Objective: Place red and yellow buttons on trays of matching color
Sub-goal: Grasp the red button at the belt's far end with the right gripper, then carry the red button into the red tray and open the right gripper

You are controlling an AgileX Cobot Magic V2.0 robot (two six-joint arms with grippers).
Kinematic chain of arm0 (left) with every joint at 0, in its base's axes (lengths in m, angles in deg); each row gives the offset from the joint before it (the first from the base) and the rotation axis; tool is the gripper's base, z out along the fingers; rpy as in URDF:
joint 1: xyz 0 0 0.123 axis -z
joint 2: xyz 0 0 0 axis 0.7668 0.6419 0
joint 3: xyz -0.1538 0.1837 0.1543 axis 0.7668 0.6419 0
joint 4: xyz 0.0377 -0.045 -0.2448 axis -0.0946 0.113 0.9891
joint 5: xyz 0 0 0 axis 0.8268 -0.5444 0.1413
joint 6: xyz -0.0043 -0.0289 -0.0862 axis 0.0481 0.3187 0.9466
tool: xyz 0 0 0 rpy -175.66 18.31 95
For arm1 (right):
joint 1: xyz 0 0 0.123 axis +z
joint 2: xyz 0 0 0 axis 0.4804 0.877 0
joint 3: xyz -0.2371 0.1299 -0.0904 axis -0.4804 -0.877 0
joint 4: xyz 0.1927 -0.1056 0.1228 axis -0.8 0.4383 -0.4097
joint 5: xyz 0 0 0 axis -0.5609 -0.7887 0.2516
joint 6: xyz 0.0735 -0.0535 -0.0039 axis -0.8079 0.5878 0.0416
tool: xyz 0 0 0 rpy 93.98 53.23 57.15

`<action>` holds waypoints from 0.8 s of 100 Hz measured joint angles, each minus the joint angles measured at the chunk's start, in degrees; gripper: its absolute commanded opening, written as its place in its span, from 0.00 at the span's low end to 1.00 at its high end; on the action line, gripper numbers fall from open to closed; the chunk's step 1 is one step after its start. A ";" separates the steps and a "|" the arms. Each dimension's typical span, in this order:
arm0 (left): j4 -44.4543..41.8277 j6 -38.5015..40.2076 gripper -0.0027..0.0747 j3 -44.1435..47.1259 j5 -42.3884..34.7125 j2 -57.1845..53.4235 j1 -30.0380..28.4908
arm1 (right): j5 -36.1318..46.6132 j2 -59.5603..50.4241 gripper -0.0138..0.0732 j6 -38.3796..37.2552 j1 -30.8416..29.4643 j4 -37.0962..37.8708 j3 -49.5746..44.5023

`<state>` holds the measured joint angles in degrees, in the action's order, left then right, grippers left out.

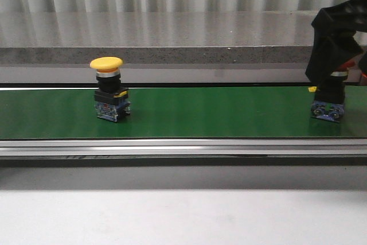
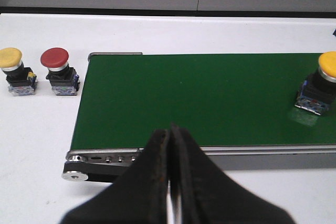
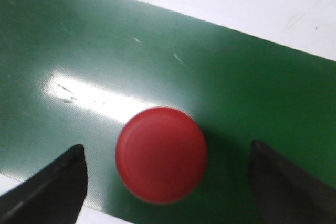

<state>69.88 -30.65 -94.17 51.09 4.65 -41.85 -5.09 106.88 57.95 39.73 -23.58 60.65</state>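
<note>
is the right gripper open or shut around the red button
Open: the right gripper fingers stand wide apart on either side of the red button, not touching it.

No legible text, label, brand, number or sign appears in any view. The contact blocks under the yellow button (image 1: 106, 63) on the green belt (image 1: 218, 113) carry small coloured markings, too small and blurred to read. The same applies to the blocks of the two buttons (image 2: 11, 59) (image 2: 55, 58) standing off the belt's end in the left wrist view. The red button cap (image 3: 161, 155) in the right wrist view is plain, with no marking.
</note>
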 measured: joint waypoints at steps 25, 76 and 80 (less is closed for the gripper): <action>0.00 0.00 0.01 0.00 0.00 0.00 0.00 | -0.10 1.89 0.31 0.00 0.00 -0.10 1.33; -0.10 0.00 0.01 0.00 0.00 0.00 0.00 | -15.84 2.09 0.31 -0.92 -14.57 -0.10 16.30; -0.10 0.00 0.01 0.00 0.00 0.00 0.00 | -15.97 2.09 0.31 -1.59 -16.85 -0.10 17.45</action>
<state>69.78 -30.65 -94.17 51.09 4.65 -41.85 -21.06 108.98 56.35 22.88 -23.68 78.11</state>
